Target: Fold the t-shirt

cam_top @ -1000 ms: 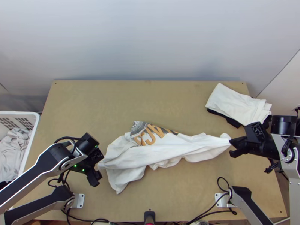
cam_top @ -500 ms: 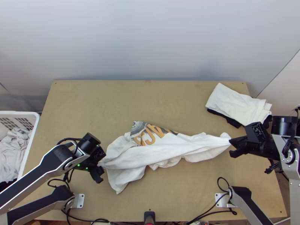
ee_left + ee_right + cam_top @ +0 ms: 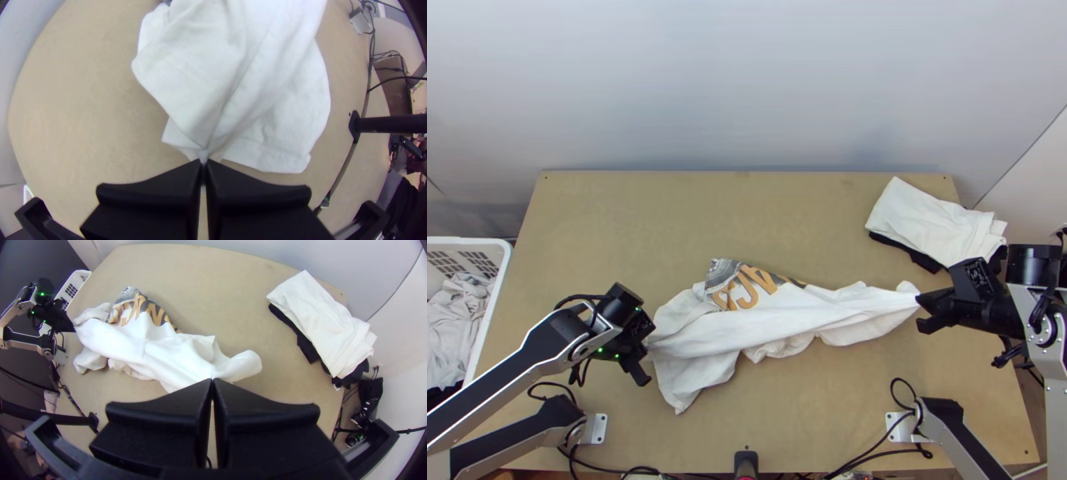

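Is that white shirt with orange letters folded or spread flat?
Neither: the shirt is bunched into a long, wrinkled strip, its print partly hidden, its ends pinched by the left tool and right tool.

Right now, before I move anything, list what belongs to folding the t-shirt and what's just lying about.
Folding job:
white t-shirt, bunched lengthwise
left gripper, pinching one end
right gripper, pinching the other

Apparently just lying about:
white cloth over black cloth
basket holding pale cloth

High view steeply down, wrist views closer
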### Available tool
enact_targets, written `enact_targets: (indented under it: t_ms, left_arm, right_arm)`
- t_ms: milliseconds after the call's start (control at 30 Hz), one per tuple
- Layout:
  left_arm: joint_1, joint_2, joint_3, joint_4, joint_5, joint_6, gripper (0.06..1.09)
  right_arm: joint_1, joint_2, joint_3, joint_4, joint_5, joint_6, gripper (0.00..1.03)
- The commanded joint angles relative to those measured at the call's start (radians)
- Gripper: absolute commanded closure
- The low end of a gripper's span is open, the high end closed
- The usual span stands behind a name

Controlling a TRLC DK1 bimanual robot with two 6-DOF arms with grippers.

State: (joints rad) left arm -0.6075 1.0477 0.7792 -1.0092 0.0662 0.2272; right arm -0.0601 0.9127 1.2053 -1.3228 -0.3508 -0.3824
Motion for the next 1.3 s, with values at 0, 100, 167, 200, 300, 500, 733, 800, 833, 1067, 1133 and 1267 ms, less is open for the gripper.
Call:
enact_targets:
  t_ms: [0, 100, 167, 200, 300, 500, 733, 800, 833, 1067, 1133, 1267]
  left_arm:
    - [0.066, -0.014, 0.008, -0.012, 0.000, 0.032, 1.04]
    - [0.166, -0.023, 0.065, -0.055, 0.003, 0.064, 1.04]
    - [0.262, -0.026, 0.123, -0.069, 0.017, 0.090, 1.04]
    - [0.325, -0.026, 0.163, -0.078, 0.030, 0.110, 1.04]
    - [0.497, -0.012, 0.290, -0.100, 0.106, 0.135, 1.04]
    - [0.712, 0.083, 0.598, -0.192, 0.234, 0.146, 1.04]
    - [0.848, 0.193, 0.965, -0.302, 0.340, 0.135, 1.04]
    - [0.905, 0.227, 1.074, -0.344, 0.376, 0.133, 1.04]
    - [0.930, 0.245, 1.126, -0.361, 0.394, 0.132, 1.04]
    - [1.095, 0.279, 1.394, -0.382, 0.523, 0.034, 1.04]
    - [1.164, 0.281, 1.447, -0.396, 0.596, 0.001, 1.04]
    - [1.209, 0.210, 1.456, -0.424, 0.646, 0.003, 1.04]
  right_arm:
    - [0.000, 0.009, 0.010, 0.007, 0.001, 0.000, 1.00]
    - [0.003, 0.014, 0.031, 0.007, 0.001, 0.025, 1.00]
    - [0.025, 0.020, 0.057, 0.007, -0.001, 0.053, 1.00]
    - [0.046, 0.028, 0.077, 0.007, 0.001, 0.074, 1.00]
    - [0.082, 0.046, 0.146, 0.017, 0.001, 0.128, 1.00]
    - [0.197, 0.129, 0.295, 0.023, -0.001, 0.232, 1.00]
    - [0.304, 0.226, 0.543, 0.043, 0.001, 0.323, 1.00]
    - [0.293, 0.245, 0.642, 0.048, 0.003, 0.347, 1.00]
    - [0.293, 0.258, 0.688, 0.046, 0.003, 0.358, 1.00]
    - [0.306, 0.281, 0.971, 0.000, -0.004, 0.435, 1.00]
    - [0.295, 0.279, 1.039, 0.000, -0.004, 0.468, 1.00]
    - [0.290, 0.238, 1.117, 0.011, -0.007, 0.496, 1.00]
